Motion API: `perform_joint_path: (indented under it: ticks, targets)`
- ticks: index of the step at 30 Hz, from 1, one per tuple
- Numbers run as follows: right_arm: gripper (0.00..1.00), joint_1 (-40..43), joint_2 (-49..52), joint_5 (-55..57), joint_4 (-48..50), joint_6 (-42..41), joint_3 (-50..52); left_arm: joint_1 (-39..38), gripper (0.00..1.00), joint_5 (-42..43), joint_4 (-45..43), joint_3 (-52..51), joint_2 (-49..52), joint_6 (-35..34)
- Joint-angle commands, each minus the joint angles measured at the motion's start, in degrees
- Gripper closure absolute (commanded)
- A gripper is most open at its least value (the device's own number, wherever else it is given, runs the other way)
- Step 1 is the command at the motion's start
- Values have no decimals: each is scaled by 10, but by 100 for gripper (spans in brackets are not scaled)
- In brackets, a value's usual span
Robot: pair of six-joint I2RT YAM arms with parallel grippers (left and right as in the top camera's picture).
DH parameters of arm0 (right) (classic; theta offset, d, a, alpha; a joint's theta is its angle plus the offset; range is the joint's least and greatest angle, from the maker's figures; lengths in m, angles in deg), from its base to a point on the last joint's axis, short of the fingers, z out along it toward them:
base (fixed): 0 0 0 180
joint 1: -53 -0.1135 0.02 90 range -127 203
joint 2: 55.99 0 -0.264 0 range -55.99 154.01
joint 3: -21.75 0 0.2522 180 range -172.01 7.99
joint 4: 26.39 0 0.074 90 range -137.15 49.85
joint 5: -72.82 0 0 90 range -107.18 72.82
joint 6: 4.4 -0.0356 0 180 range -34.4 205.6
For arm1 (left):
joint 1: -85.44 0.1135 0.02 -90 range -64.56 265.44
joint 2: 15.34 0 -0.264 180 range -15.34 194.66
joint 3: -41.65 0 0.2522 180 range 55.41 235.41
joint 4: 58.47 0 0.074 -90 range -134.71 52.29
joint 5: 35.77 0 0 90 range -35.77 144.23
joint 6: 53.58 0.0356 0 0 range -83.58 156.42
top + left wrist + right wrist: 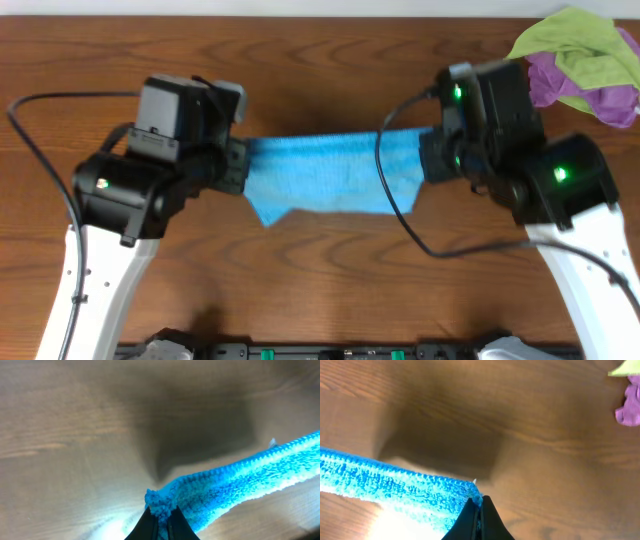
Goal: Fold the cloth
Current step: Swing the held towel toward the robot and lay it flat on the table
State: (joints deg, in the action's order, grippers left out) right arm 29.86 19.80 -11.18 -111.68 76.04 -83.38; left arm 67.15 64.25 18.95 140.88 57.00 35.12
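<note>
You have one blue cloth (pixel 330 172), a nubby, looped terry, stretched as a band above the wood-grain table (pixel 320 290) between your two arms. Your left gripper (pixel 162 522) is clenched on its left corner and your right gripper (pixel 477 516) on its right corner. A pointed flap hangs from the lower edge. Two crumpled rags lie far right, a green cloth (pixel 580 45) over a purple cloth (pixel 595 95).
</note>
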Motion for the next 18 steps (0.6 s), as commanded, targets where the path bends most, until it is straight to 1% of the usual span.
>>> perform_joint_path:
  ticks: [1,5,7,12,18]
  targets:
    - [98,1,-40,73,-2,-31,35,-8,94,-63,-1,-40,-43,-22]
    - [98,1,-53,71,11,-33,72,-8,94,-64,-50,-114,-80,-31]
    - [98,1,-48,70,30,-33,93,-8,94,-65,-69,-133,-77,-33]
    - [98,3,-26,71,91,-28,136,-8,94,-78,-101,-137,-36,-34]
    - [98,20,40,71,143,-15,140,-8,94,-90,-161,-137,36,-33]
